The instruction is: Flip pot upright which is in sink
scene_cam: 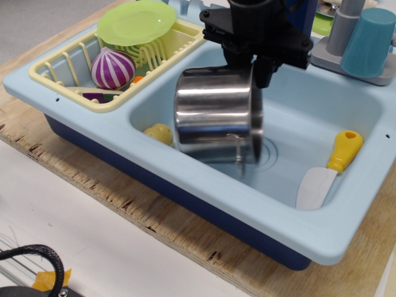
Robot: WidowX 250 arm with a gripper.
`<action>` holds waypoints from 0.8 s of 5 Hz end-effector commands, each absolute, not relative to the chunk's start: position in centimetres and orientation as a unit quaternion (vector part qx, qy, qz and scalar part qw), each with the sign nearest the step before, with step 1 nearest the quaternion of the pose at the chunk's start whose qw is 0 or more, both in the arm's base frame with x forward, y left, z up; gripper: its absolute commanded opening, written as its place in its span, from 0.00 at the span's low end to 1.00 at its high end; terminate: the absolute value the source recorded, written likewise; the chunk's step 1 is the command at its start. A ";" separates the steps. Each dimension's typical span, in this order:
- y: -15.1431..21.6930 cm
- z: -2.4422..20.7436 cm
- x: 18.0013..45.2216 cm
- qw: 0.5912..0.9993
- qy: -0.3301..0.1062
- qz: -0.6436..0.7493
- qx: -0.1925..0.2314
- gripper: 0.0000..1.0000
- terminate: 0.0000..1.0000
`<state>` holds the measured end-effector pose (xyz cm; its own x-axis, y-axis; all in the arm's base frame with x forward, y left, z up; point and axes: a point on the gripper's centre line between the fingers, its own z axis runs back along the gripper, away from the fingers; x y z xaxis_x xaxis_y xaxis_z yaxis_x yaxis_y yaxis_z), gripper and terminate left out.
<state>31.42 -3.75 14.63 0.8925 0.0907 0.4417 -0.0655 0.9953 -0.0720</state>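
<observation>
Plywood counter [124,204] carried the sink [185,192]. Over its basin the black hand [247,65] was clamped on the rim of the pot [213,114], which hung just below it, tipped on its side, mouth facing right. A yellow-handled knife [328,170] lay off to the hand's lower right.

- Pot [213,117]: hides the sink [185,204] drain.
- Gripper [255,65]: upper body cut off by top edge; jaws' closure indiscernible.
- Teal cup [368,40]: cropped at right.
</observation>
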 end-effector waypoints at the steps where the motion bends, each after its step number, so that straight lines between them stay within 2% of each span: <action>1: -4.8 17.1 31.7 0.930 -0.302 0.094 -0.186 0.00 0.00; 2: -3.5 16.6 32.6 0.871 -0.371 0.088 -0.309 0.00 0.00; 3: -2.0 15.9 33.7 0.791 -0.451 0.057 -0.409 0.00 0.00; 4: -0.2 14.9 35.0 0.749 -0.497 0.015 -0.439 1.00 0.00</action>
<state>34.78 -0.66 13.53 0.5512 0.4621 0.6947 0.3829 0.5997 -0.7027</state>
